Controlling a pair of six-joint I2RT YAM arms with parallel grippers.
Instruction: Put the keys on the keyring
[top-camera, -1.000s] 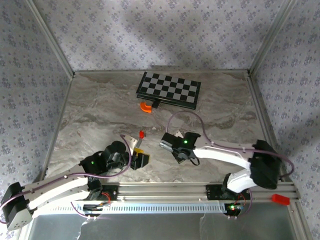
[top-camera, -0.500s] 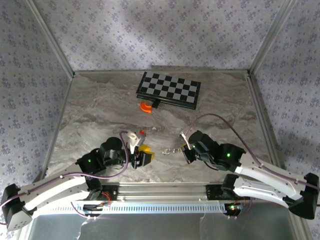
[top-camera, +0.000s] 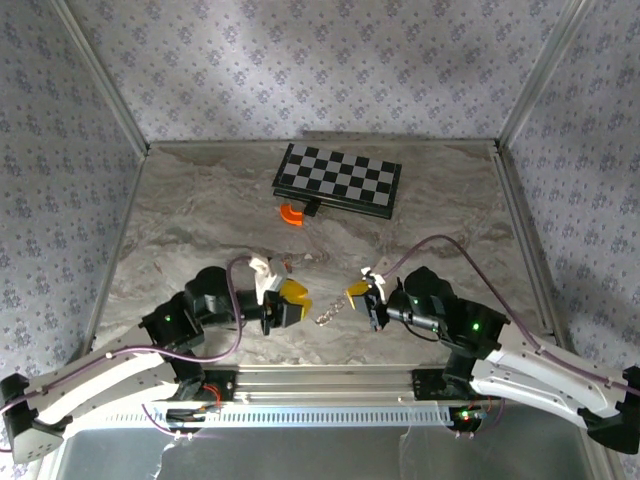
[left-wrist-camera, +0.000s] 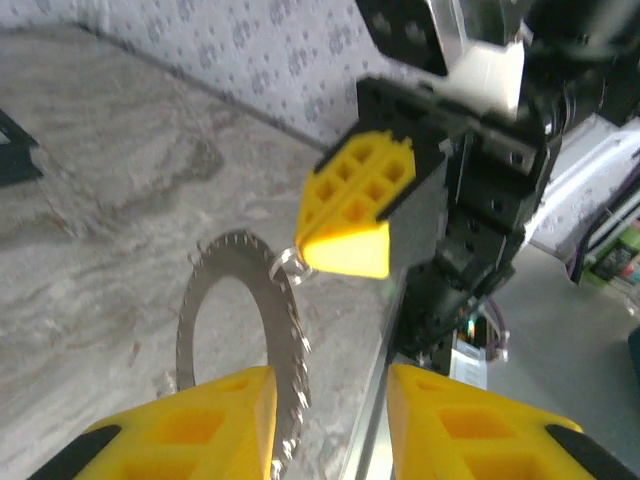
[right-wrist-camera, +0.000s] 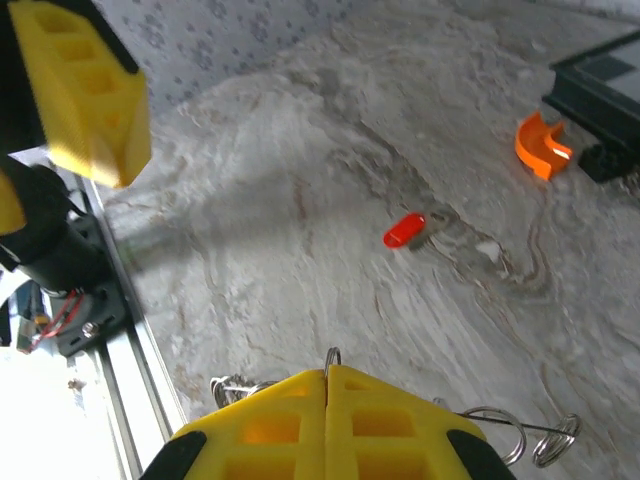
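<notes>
The silver keys (left-wrist-camera: 243, 335) form a toothed wreath standing on edge, hanging from the thin keyring (right-wrist-camera: 331, 356). My right gripper (right-wrist-camera: 327, 385) is shut on that ring, and wire loops stick out either side of its yellow fingers. From above, the right gripper (top-camera: 358, 293) and left gripper (top-camera: 290, 300) face each other with the key bunch (top-camera: 327, 316) between them. The left gripper (left-wrist-camera: 330, 400) is open, and the wreath's lower edge sits just inside its left finger (left-wrist-camera: 190, 430). The small red-headed key (right-wrist-camera: 404, 230) lies loose on the table (top-camera: 200, 220).
An orange curved piece (top-camera: 291, 214) lies beside the black-and-white chessboard (top-camera: 340, 180) at the back. The table's near aluminium rail (top-camera: 330, 380) runs just below both grippers. Patterned walls enclose the table on three sides.
The left gripper has moved right towards the key bunch, and its jaws have narrowed. The right arm has swung round and now holds the ring close to the left fingers.
</notes>
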